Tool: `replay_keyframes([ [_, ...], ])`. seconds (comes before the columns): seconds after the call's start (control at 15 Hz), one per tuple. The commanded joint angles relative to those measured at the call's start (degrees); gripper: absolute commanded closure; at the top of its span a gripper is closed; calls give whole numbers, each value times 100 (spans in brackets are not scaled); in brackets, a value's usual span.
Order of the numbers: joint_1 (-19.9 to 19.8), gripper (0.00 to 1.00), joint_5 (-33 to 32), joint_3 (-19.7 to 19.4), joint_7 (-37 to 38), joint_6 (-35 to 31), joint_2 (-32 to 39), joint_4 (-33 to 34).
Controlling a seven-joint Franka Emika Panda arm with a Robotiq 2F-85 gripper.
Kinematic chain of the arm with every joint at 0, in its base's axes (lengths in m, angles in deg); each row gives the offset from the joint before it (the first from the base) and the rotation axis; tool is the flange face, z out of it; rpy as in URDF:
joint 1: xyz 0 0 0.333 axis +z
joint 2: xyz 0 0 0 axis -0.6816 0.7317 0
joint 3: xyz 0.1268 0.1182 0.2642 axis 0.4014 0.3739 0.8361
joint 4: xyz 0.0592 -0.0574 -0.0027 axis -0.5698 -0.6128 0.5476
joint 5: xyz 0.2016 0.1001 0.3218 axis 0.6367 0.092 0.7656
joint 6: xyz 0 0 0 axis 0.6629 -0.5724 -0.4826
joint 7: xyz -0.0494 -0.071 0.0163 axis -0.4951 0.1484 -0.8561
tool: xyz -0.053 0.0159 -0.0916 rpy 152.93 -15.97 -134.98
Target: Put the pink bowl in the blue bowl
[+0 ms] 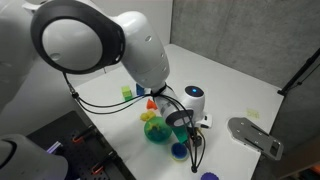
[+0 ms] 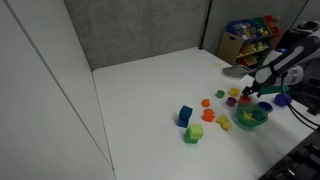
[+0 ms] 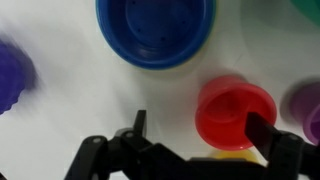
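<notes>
In the wrist view the blue bowl (image 3: 155, 30) sits upright and empty at the top centre. The pink bowl (image 3: 232, 108) stands on the white table just below and to the right of it, apart from it. My gripper (image 3: 200, 128) is open. Its right finger overlaps the pink bowl's right rim, and its left finger stands clear to the bowl's left. In both exterior views the gripper (image 1: 181, 124) (image 2: 262, 91) hangs low over the cluster of small bowls, and the pink bowl is visible in the second.
A purple bowl (image 3: 12, 75) lies at the left and another purple thing (image 3: 307, 108) at the right edge. A yellow thing (image 3: 238, 156) shows under the gripper. The large teal-green bowl (image 1: 157, 131) (image 2: 250, 119) of coloured items is close by. Toy blocks (image 2: 186, 116) lie further off.
</notes>
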Motion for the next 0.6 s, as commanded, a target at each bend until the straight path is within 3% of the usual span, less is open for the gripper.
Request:
replay_keyframes([
  [0.0, -20, 27, 111, -31, -45, -31, 171, 179],
  [0.13, 7, 32, 122, -52, 0, -35, 206, 182],
  [0.53, 73, 82, 171, -54, 100, 2, 126, 125],
])
